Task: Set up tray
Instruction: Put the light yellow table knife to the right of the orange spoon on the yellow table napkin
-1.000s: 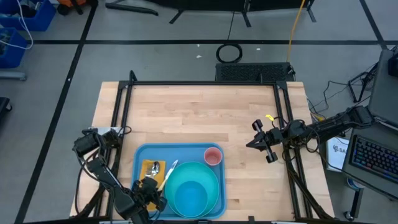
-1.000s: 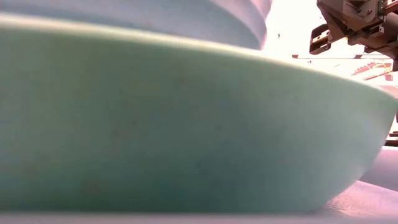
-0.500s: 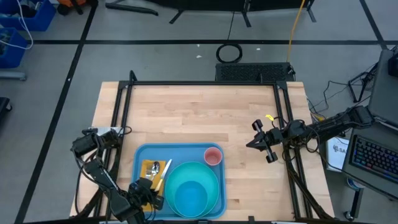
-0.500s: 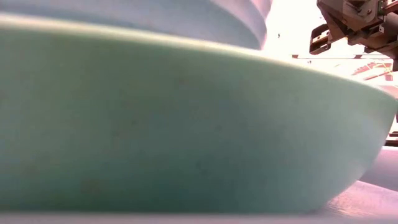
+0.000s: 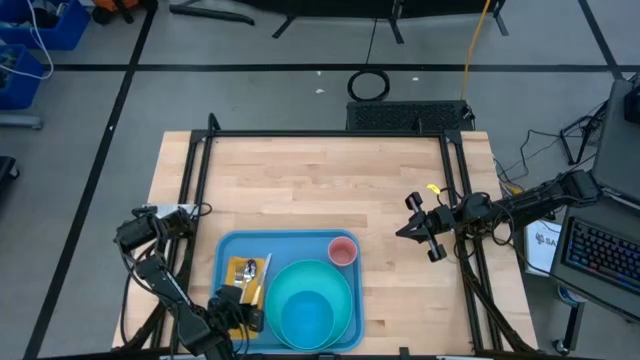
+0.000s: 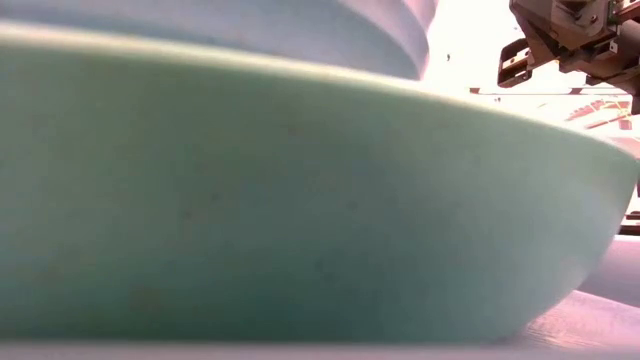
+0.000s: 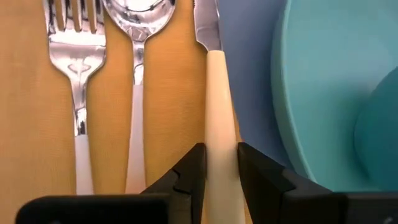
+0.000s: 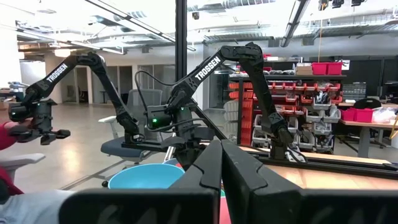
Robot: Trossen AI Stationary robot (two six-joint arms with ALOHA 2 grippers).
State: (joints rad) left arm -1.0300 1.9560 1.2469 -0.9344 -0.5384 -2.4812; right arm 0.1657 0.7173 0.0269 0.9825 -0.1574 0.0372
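- Knife (image 7: 217, 112) handle clamped in left gripper (image 7: 219, 171), lying on orange napkin (image 7: 37, 106) beside spoon (image 7: 138, 37) and fork (image 7: 73, 50); release looks like the step left.
- Tray (image 5: 228, 250) sits at worktop (image 5: 320, 180) near edge, carrying turquoise plate (image 5: 340, 275) with bowl (image 5: 305, 318), pink cup (image 5: 343, 251); setup looks nearly complete.
- Right gripper (image 5: 420, 231) closed, empty, waiting well apart over right side; nothing obstructs.
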